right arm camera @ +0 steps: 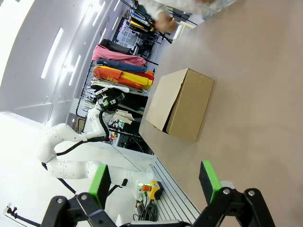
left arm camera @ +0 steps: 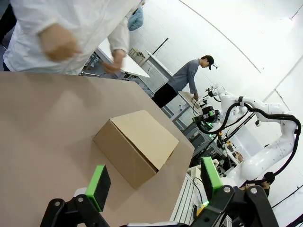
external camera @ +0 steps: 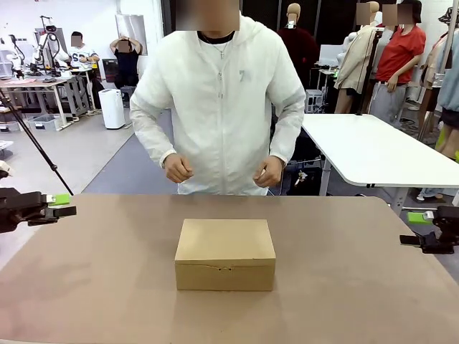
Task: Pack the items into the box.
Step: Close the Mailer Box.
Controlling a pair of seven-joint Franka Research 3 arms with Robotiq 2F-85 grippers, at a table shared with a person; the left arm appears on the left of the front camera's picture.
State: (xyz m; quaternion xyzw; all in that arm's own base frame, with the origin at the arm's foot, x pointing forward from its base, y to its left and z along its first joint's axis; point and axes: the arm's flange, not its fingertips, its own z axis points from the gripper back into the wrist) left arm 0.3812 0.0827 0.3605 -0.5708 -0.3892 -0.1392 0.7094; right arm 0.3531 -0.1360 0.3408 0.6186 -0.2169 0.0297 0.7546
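- Sitting closed at the tabletop's (external camera: 86, 287) centre, the box (external camera: 225, 254) is showing its lid seam in the front view.
- Left pincer (external camera: 62, 206) at nine o'clock and right pincer (external camera: 416, 231) at three are hanging open, empty.
- The person's hands (external camera: 178, 168) are hovering at twelve o'clock; wrist views are blurring them.

The box (external camera: 225, 254) is sitting with its lid down, hiding its inside. The picture's edges are cutting off both arms in the front view. In the left wrist view, the person's hands (left arm camera: 57, 43) are showing blurred above the table's far edge.
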